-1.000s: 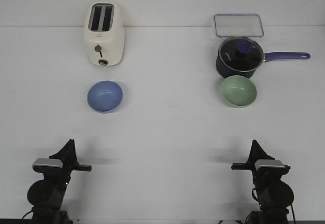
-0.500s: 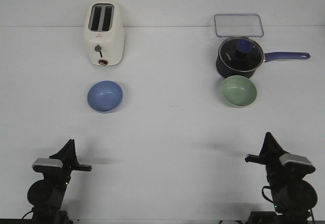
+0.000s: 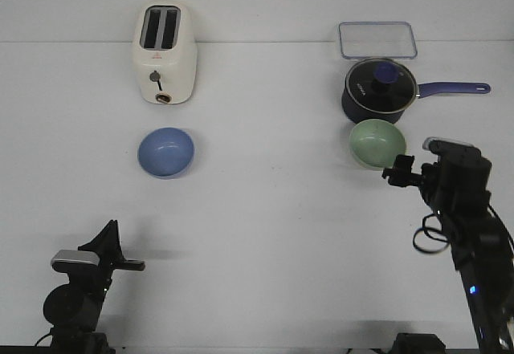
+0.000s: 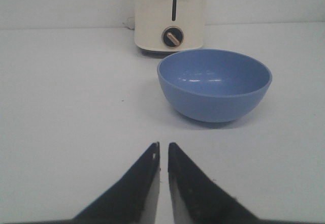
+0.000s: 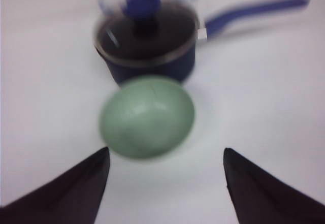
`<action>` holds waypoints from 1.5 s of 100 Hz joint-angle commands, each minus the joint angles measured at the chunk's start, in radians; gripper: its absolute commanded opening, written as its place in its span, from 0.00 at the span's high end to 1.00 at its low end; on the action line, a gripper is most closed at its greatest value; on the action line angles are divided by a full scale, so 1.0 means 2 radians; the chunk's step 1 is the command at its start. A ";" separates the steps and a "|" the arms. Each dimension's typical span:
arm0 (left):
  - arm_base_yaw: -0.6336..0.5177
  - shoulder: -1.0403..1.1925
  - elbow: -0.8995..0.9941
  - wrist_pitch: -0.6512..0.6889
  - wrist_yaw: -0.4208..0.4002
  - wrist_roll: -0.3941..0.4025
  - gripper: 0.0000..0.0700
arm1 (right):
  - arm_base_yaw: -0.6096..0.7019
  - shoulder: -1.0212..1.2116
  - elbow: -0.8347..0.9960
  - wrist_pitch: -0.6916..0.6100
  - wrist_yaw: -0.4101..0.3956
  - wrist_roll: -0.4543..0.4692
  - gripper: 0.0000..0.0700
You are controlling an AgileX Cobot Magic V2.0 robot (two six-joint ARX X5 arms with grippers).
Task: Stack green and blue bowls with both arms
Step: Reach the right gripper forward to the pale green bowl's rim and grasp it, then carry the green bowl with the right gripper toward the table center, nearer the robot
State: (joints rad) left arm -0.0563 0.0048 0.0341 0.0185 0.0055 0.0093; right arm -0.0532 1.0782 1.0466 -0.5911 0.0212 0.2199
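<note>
White table all round, and the navy saucepan is the marker: the cream toaster stands well off to its left, the clear lidded box just behind it. Right arm is up beside the pan on its near right, and the right gripper has its fingers spread wide with nothing between them, the green bowl sitting just ahead of that gap. That bowl rests right against the near side of the pan, touching or very nearly, hard to say which. The blue bowl lies far to the pan's left and nearer the robot, just in front of the toaster. Left gripper sits low and well short of it, fingers pressed almost together, holding nothing.

The step looks like the reach for the green bowl. Best to come over its near rim, away from the pan, with one finger inside and one outside the wall. Close gently, then lift straight up before moving leftward, so the pan is not nudged
</note>
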 commanded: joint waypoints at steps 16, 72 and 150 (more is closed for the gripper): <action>0.000 -0.001 -0.010 0.006 0.001 0.001 0.98 | -0.027 0.193 0.113 -0.046 -0.026 -0.018 0.33; 0.000 -0.001 -0.010 0.006 0.001 0.001 0.98 | -0.033 0.366 0.179 -0.016 -0.039 -0.017 0.66; 0.000 -0.001 -0.010 0.006 0.001 0.001 0.98 | 0.000 0.201 0.163 -0.090 -0.139 -0.005 1.00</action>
State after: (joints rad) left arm -0.0566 0.0048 0.0341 0.0185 0.0055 0.0093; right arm -0.0849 1.5200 1.3819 -0.7620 -0.2356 0.2089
